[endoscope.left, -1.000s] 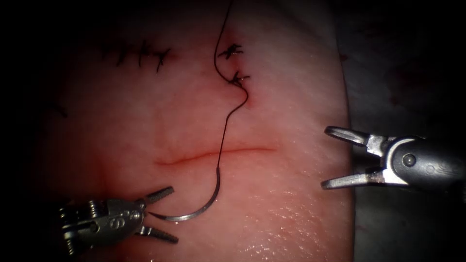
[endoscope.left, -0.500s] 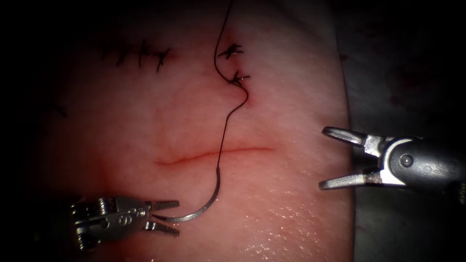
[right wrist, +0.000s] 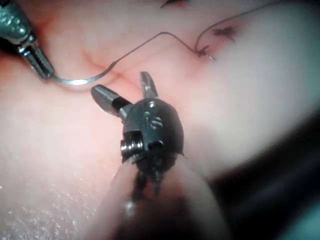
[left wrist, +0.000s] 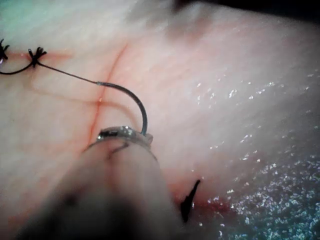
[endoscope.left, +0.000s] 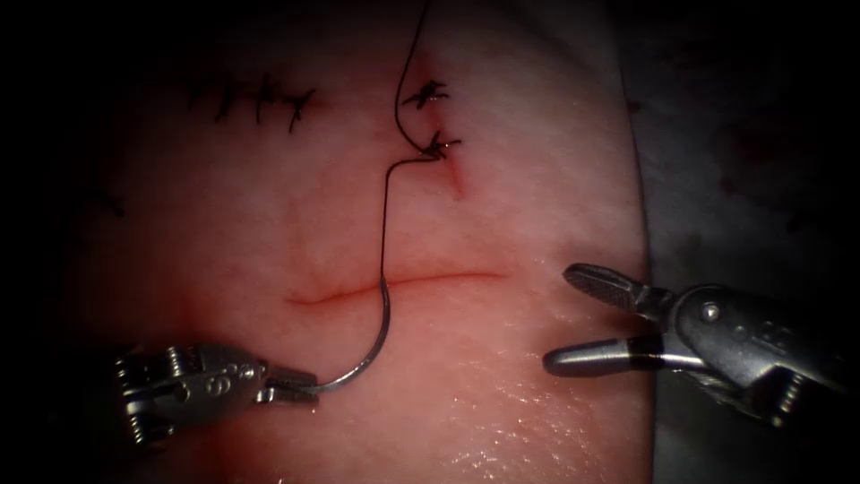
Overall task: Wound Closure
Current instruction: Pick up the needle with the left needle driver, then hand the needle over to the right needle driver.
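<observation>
The needle point(endoscope.left: 374, 345) lies on top of the tissue point(endoscope.left: 502, 394), not in it, just below the open cut point(endoscope.left: 403, 285), which runs across the endoscope view; its swaged end reaches the cut line while its pointed end is clamped in the left pincer point(endoscope.left: 296, 391). The thread point(endoscope.left: 385, 224) rises from the swage, turns sharply and runs on past the lower of two tied stitches point(endoscope.left: 439, 143) above the cut. A second row of stitches point(endoscope.left: 255, 100) sits further left. A second earlier the left pincer stood open about the needle's point; it is now clenched on the needle near its tip, and the thread, then slack and curved, runs straighter. The right pincer point(endoscope.left: 573, 318) is released, holds nothing, and has come closer over the tissue's right edge. The left wrist view shows the needle point(left wrist: 135, 102) arching out of that tool's jaws. The right wrist view shows the right pincer point(right wrist: 127, 90) spread, close to the needle point(right wrist: 80, 80). In the inspector's judgement, a grip this near the point gives poor control, so a hold further back along the curve would serve better. Tension on the thread should be kept off the tied stitch, and the point kept clear of the tissue.
</observation>
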`<action>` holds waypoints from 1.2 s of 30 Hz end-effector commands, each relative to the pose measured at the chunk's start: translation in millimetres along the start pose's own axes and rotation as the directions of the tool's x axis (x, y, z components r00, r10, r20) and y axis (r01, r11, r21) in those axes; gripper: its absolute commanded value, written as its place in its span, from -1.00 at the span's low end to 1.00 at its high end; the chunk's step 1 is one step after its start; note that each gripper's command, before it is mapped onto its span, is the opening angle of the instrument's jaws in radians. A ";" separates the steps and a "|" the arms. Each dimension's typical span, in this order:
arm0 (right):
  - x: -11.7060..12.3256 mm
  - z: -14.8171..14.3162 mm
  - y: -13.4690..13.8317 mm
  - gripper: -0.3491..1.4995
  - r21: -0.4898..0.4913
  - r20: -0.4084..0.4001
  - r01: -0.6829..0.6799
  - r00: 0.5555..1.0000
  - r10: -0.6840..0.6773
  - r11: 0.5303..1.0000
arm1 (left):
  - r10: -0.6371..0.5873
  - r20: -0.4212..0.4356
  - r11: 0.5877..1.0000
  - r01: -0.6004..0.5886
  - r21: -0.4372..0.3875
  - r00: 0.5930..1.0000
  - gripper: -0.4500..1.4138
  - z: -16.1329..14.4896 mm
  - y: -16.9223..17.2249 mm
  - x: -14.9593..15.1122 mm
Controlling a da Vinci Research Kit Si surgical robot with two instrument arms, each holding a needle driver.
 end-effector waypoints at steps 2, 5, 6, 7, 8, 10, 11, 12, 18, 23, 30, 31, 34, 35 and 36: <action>0.2 1.7 -0.2 0.14 -0.002 -0.023 -0.093 0.995 0.092 0.996 | 0.051 -0.047 0.998 -0.049 0.049 0.998 -1.00 -0.3 -0.2 1.5; 0.3 2.7 -0.4 0.29 -0.005 -0.057 -0.227 0.972 0.226 0.974 | 0.146 -0.085 0.980 -0.133 0.145 0.986 -1.00 -1.4 -0.1 3.4; 0.4 3.0 -0.4 0.36 -0.004 -0.074 -0.264 0.962 0.263 0.965 | 0.186 -0.090 0.969 -0.168 0.179 0.978 -1.00 -1.7 -0.1 4.1; 0.5 3.3 -0.4 0.43 -0.004 -0.084 -0.283 0.956 0.281 0.959 | 0.214 -0.097 0.960 -0.190 0.206 0.972 -1.00 -1.8 -0.1 4.5; 0.5 3.6 -0.4 0.54 -0.003 -0.098 -0.302 0.949 0.300 0.953 | 0.247 -0.099 0.948 -0.219 0.232 0.964 -1.00 -2.0 0.0 4.9; 0.7 4.5 -0.5 0.69 -0.001 -0.122 -0.373 0.921 0.370 0.928 | 0.353 -0.085 0.897 -0.311 0.315 0.932 -1.00 -2.0 0.8 5.8; 0.7 4.8 -0.6 0.72 0.000 -0.127 -0.390 0.913 0.387 0.921 | 0.374 -0.074 0.884 -0.331 0.329 0.925 -1.00 -1.9 1.1 6.0; 0.7 5.1 -0.8 0.72 0.000 -0.129 -0.406 0.906 0.403 0.914 | 0.395 -0.059 0.871 -0.354 0.340 0.917 -1.00 -1.8 1.5 6.2; 1.1 6.8 -1.0 0.78 -0.002 -0.166 -0.440 0.886 0.434 0.898 | 0.419 -0.027 0.854 -0.384 0.352 0.907 -1.00 -1.5 2.8 7.1; 0.9 7.6 -0.8 0.76 -0.006 -0.176 -0.450 0.880 0.442 0.893 | 0.418 -0.028 0.855 -0.383 0.350 0.908 -1.00 -1.9 3.3 7.3; 0.6 8.3 -0.9 0.78 -0.010 -0.183 -0.459 0.874 0.449 0.889 | 0.436 -0.031 0.848 -0.399 0.349 0.899 -1.00 -2.3 3.9 7.9; 0.6 8.4 -1.0 0.78 -0.010 -0.184 -0.459 0.874 0.449 0.889 | 0.441 -0.030 0.846 -0.404 0.348 0.897 -1.00 -2.3 4.0 7.9; 0.6 8.9 -1.2 0.72 -0.013 -0.187 -0.458 0.874 0.448 0.889 | 0.450 -0.026 0.840 -0.413 0.351 0.893 -1.00 -2.3 4.0 8.0; 0.6 8.9 -1.2 0.45 -0.013 -0.188 -0.459 0.874 0.448 0.889 | 0.451 -0.029 0.841 -0.413 0.350 0.892 -1.00 -2.3 4.0 8.0; 0.6 8.9 -1.2 0.13 -0.013 -0.191 -0.459 0.873 0.448 0.888 | 0.451 -0.029 0.841 -0.413 0.350 0.892 -1.00 -2.3 4.0 8.0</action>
